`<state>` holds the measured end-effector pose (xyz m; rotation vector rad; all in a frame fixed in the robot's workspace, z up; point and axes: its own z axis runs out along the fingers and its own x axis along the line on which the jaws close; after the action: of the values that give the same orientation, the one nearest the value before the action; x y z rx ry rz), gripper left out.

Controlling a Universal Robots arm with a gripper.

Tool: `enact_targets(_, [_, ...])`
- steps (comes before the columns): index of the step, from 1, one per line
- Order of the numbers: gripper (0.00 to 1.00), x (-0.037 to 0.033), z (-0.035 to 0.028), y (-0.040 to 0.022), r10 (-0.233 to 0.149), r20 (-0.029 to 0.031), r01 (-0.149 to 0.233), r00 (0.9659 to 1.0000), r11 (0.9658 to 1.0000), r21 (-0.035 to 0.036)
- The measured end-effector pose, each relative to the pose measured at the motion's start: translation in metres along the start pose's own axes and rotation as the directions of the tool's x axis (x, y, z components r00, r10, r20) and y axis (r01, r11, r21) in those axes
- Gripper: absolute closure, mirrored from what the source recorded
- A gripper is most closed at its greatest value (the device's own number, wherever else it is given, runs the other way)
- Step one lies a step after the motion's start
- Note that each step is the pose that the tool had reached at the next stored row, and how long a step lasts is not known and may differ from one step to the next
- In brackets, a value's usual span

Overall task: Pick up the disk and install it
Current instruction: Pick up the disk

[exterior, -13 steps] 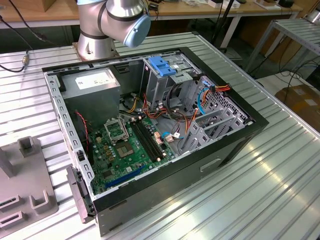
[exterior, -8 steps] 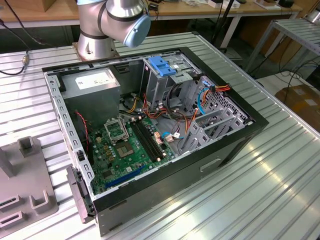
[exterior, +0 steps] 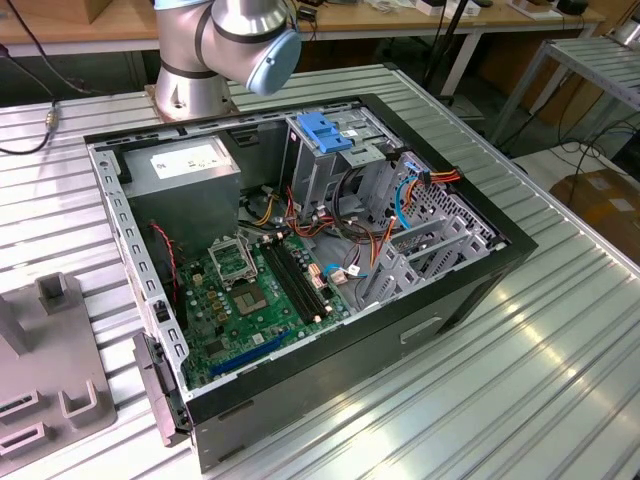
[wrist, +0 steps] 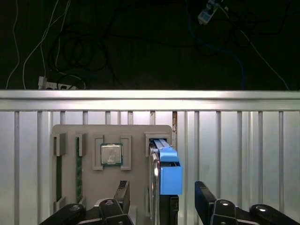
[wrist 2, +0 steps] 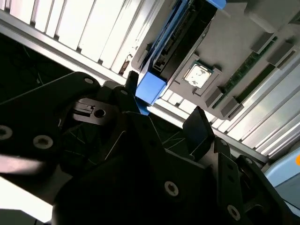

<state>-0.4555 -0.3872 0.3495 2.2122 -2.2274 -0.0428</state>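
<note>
First wrist view: we find the disk (wrist: 160, 157) standing on edge in a slot of a grey tray (wrist: 136, 133), with its blue bracket (wrist: 170, 180) on the end facing the camera. The tray lies on the slatted table (wrist: 234, 150). A chip (wrist: 111, 154) sits in a pocket beside the disk, and memory sticks (wrist: 78, 168) sit in slots beyond the chip.

The gripper (wrist: 163, 199) is part open. We see one of its fingers (wrist: 123, 194) on each side of the disk, with a gap on both sides and no contact. The second wrist view agrees.

Exterior view: an open computer case (exterior: 480, 270) lies on the table. The arm base (exterior: 190, 60) stands at its far side, and a grey fixture (exterior: 50, 370) sits at that view's left
</note>
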Motion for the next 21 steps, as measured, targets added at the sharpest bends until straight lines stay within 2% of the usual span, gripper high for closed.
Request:
enact_targets(8, [0.34,-0.0022,0.0114,0.0004,0.016,0.0042,-0.016,0.9999,0.9999,0.0004])
enact_targets(17, [0.34,-0.0020,0.0282,0.0024,0.017,0.0052,-0.017,0.9998,0.9999,0.0002])
enact_targets(18, [0.35,-0.0020,0.0294,0.0025,0.017,0.0055,-0.017,0.9998,0.9999,0.0002])
enact_targets(20, [0.49,-0.0020,0.0328,0.0027,0.017,0.0067,-0.017,0.9998,0.9998,0.0001])
enact_targets(21, [0.49,-0.0020,0.0347,0.0027,0.018,0.0084,-0.018,0.9998,0.9998,0.0002])
